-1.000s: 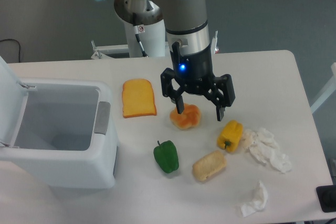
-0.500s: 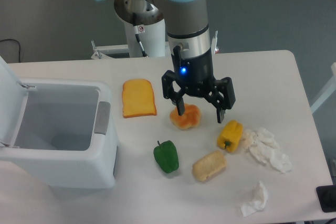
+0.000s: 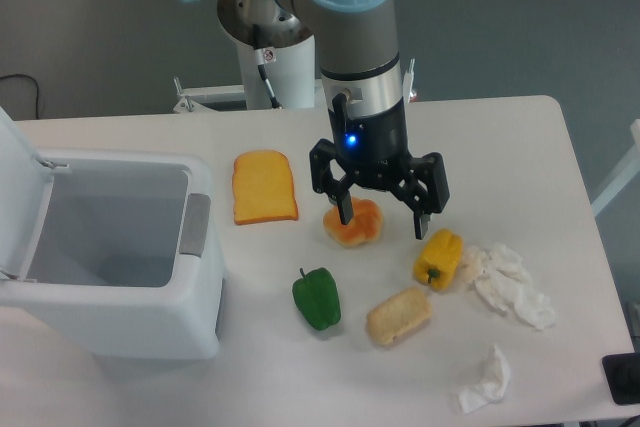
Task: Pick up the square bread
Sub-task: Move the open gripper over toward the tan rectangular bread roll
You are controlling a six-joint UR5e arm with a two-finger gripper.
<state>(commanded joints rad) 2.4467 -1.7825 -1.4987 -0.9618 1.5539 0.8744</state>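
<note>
**Square bread lies toward the camera from the hand**

The desk is white and carries everything, with a large white bin standing open at its left end. Above the middle of the desk hangs the hand, its two dark fingers spread wide and holding nothing; one fingertip shows in front of the round orange bun, the other points down just above the yellow pepper.

The square bread rests on the desk nearer the camera than the hand and a little to the picture's right, between the green pepper and the yellow pepper, apart from both. Its long axis runs on a slant, lower left to upper right in the picture. To reach it, the hand would most likely have to travel toward the camera, clear of the bun, and turn so the fingers close across the short sides.

The only marking visible is a small red-and-white sticker on the robot's base, too small to read. No brand shows.
</note>
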